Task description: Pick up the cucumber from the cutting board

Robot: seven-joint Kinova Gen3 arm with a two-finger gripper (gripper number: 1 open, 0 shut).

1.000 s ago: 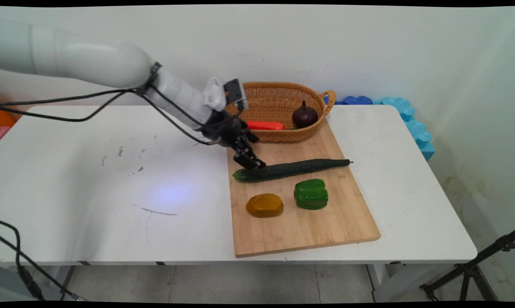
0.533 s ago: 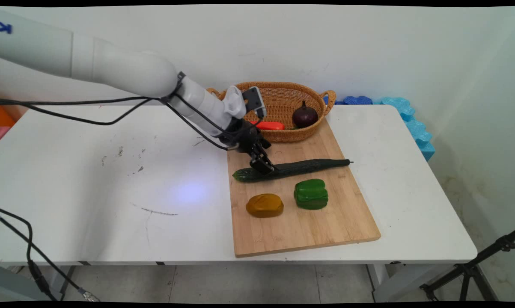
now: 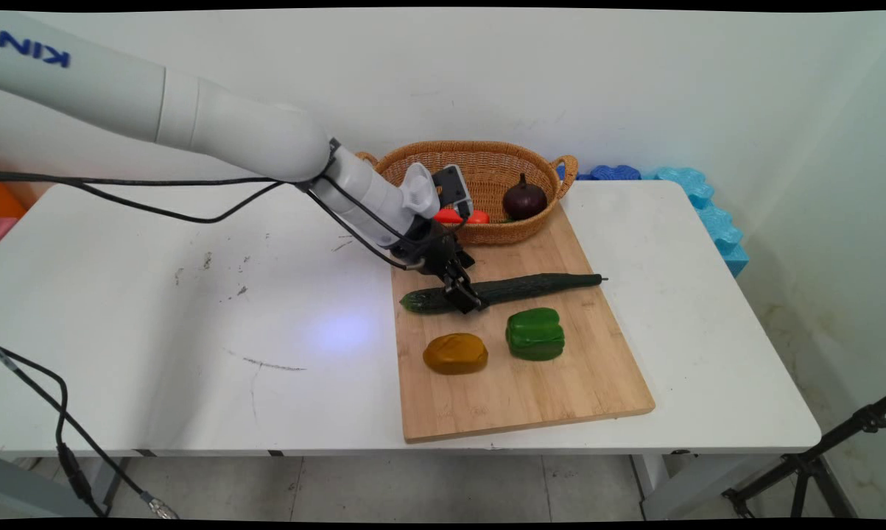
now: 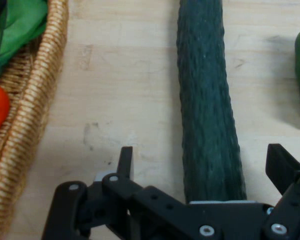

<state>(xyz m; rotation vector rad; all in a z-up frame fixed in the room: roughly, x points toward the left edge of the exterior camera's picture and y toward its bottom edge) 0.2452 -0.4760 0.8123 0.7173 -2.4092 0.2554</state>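
hand [image 3: 463,298] is down over the cucumber [image 3: 516,288] on the cutting board [image 3: 560,383] just right of the desk's [image 3: 155,331] centre, fingers [image 4: 125,161] spread wide either side, gripping nothing, so closing looks like what's needed

Even, bright indoor lighting; soft shadows only.

Main view: the white table [image 3: 155,331] and the wall [image 3: 634,81] are evenly lit, and the arm [image 3: 214,132] casts a faint shadow on the tabletop. Hand view: the cucumber [image 4: 207,105] and cutting board [image 4: 125,95] are fairly sharp; the basket [image 4: 32,110] at the left edge is slightly soft.
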